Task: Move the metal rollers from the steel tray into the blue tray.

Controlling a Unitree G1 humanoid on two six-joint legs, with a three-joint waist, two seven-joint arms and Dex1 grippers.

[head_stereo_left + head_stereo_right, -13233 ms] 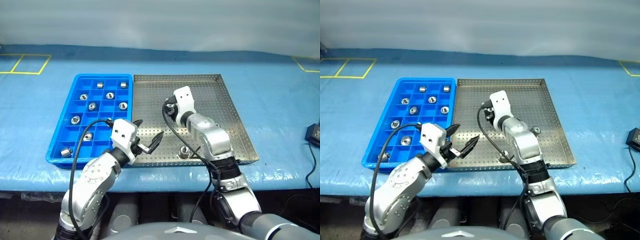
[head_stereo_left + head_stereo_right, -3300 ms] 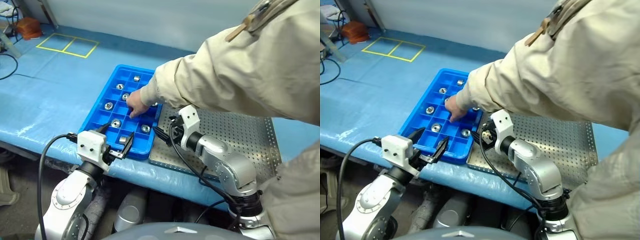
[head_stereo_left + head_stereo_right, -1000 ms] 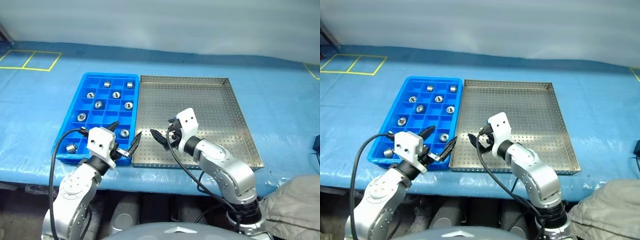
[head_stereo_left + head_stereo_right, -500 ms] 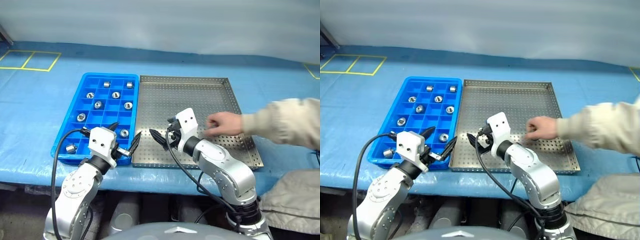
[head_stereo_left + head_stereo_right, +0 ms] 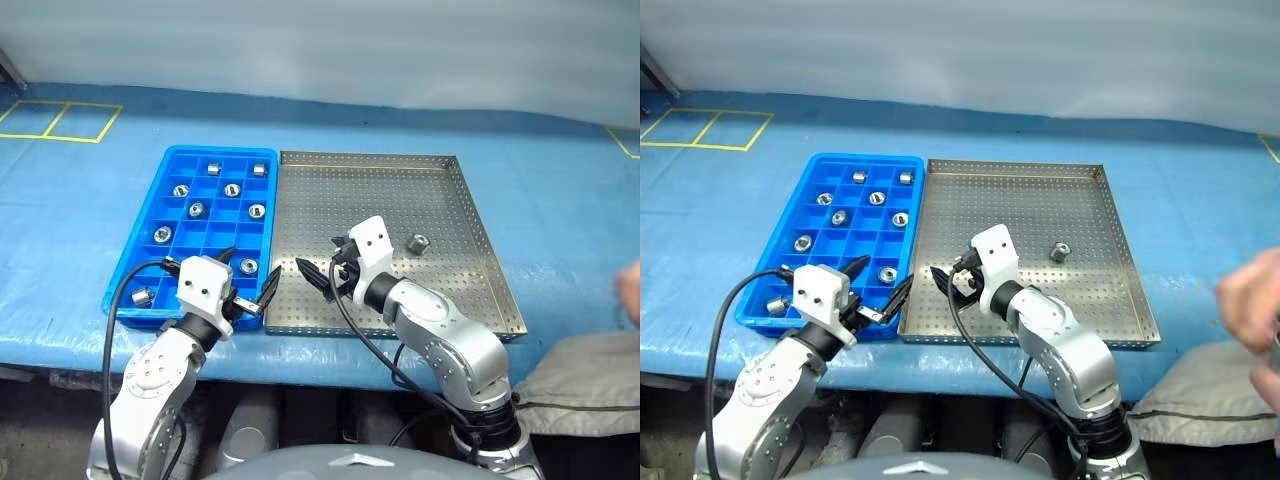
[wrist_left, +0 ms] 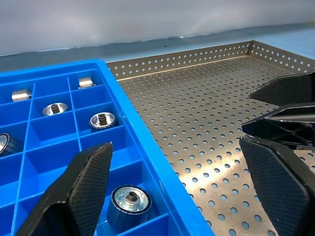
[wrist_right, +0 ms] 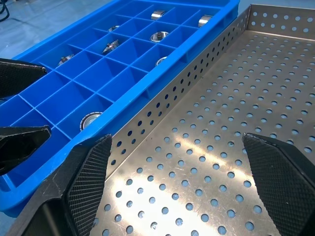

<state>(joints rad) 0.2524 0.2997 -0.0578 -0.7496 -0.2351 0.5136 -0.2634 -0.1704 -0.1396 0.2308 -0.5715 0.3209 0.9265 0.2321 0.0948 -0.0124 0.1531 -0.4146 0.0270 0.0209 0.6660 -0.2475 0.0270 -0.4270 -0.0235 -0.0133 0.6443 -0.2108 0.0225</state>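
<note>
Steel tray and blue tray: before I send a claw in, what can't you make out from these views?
- Steel tray: its floor under the right arm is hidden in both head views, so a roller could lie there besides the single roller.
- Blue tray: its nearest compartments are covered by the left claw.
- Person's hand: blurred and cut off by the picture's edge.
- Right claw: only partly visible.
</note>
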